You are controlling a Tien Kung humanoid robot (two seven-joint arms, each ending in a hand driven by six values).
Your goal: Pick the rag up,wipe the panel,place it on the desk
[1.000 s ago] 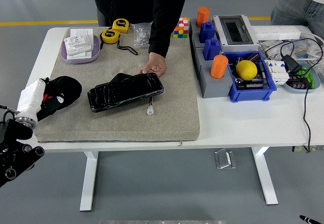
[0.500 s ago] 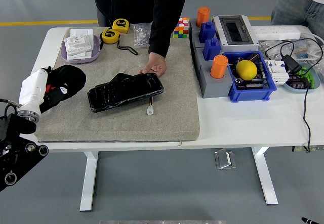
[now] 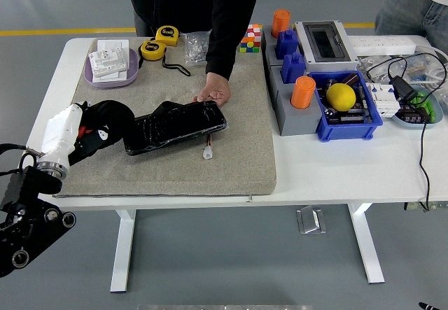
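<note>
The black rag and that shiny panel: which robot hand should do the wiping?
The left hand. It already grips the black rag at the left end of the panel, which a person's hand steadies. The right hand isn't in view.

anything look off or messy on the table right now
Nothing spilled or broken. The glossy black panel lies skewed on the beige felt mat, steadied by a person's hand, with a loose white connector trailing from it. The left hand presses the black rag against its left end.
</note>
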